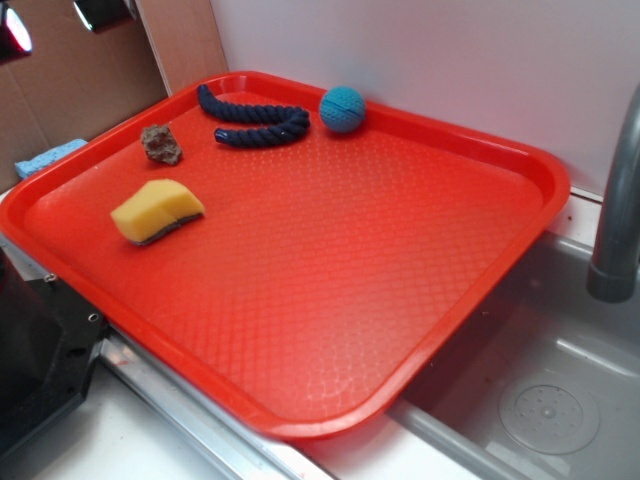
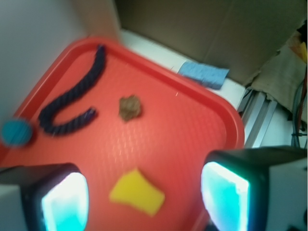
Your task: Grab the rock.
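The rock (image 1: 160,144) (image 2: 129,107), a small mottled brown-grey lump, lies on the red tray (image 1: 330,260) (image 2: 183,120) near its back left corner. My gripper (image 2: 144,197) hangs high above the tray, open, with nothing between its glowing pads (image 2: 65,202). In the wrist view the rock sits well ahead of the fingers, and the yellow sponge (image 2: 137,192) shows far below the gap. In the exterior view only the two fingertips (image 1: 100,12) show at the top left edge, above and left of the rock.
A yellow wedge sponge (image 1: 157,211) lies in front of the rock. A dark blue rope (image 1: 255,118) (image 2: 72,96) and a teal ball (image 1: 342,109) (image 2: 16,132) sit by the tray's back rim. A blue sponge (image 1: 48,156) (image 2: 204,74) lies off the tray. A grey faucet (image 1: 615,200) stands over the sink at right.
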You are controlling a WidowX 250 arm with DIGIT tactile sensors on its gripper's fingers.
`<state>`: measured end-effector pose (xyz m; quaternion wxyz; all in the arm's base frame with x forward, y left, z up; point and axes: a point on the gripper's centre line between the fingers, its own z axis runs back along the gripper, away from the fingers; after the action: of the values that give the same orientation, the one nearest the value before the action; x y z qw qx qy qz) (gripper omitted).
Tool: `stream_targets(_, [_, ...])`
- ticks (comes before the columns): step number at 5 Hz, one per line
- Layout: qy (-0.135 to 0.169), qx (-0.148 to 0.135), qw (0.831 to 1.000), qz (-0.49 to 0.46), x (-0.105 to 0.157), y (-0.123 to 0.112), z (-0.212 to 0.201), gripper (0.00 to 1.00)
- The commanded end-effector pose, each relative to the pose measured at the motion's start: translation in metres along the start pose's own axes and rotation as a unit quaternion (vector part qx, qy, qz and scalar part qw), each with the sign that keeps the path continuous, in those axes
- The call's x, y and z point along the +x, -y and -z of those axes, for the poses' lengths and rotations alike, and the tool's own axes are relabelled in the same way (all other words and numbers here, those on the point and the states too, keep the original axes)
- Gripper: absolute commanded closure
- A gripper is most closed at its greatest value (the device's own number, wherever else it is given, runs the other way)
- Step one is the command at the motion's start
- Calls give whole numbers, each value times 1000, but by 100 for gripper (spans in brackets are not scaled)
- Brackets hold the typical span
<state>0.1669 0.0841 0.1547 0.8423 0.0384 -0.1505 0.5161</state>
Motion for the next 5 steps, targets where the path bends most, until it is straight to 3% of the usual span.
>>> stream_targets(1, [65,26,993,-100,18,0,59,0])
stream_targets(2, [74,20,989,-124,24,6,86,0])
stream_targets(5, [93,46,986,-132,41,13,143,0])
